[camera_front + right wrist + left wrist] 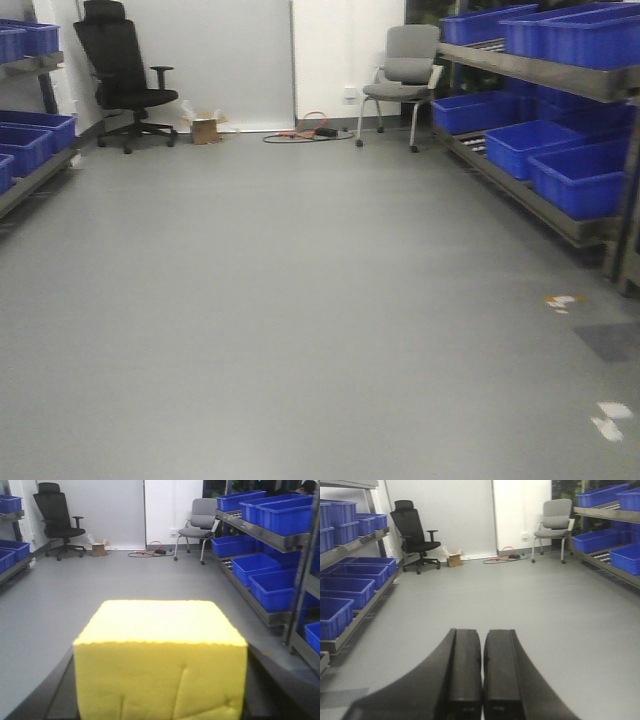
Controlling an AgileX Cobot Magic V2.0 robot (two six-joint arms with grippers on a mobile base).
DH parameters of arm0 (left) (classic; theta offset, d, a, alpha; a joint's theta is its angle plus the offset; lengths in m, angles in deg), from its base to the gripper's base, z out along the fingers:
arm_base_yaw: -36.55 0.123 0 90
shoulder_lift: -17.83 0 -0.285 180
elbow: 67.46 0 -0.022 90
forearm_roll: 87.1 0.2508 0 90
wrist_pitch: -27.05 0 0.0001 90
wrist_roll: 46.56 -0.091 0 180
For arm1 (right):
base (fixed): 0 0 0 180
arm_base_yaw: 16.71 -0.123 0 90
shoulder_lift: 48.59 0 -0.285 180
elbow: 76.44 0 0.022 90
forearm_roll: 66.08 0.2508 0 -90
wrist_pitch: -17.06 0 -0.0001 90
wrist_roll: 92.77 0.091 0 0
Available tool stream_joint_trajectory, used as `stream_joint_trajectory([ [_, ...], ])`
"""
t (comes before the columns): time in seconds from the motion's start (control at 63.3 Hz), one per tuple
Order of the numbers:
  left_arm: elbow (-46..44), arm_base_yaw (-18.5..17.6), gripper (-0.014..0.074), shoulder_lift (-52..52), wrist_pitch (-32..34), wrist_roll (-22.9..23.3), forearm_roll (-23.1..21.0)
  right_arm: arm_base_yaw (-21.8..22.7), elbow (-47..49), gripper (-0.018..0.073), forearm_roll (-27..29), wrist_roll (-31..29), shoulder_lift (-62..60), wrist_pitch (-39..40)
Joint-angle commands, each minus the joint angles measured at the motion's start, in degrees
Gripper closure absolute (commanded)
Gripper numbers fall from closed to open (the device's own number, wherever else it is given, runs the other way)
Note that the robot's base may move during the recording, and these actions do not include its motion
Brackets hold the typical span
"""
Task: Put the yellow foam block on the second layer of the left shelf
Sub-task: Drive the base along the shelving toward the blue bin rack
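Observation:
The yellow foam block fills the lower middle of the right wrist view. My right gripper is shut on it, its black fingers pressing both sides, and holds it above the grey floor. My left gripper is shut and empty, its two black fingers pressed together, pointing down the aisle. The left shelf shows in the left wrist view, with blue bins on its layers. Neither gripper shows in the front view.
Blue bins line the right shelf, and more bins stand on the left. A black office chair, a grey chair, a small cardboard box and cables stand at the far wall. Tape scraps lie on the floor.

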Motion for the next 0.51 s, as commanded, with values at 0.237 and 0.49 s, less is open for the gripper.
stream_joint_trajectory([
  [0.237,1.4,-0.2,0.0472,1.0,4.7,0.2,-0.3,0.3,1.6,0.0077,-0.2,-0.5,0.4,4.9],
  [0.49,1.4,-0.2,0.0472,1.0,4.7,0.2,-0.3,0.3,1.6,0.0077,-0.2,-0.5,0.4,4.9],
])
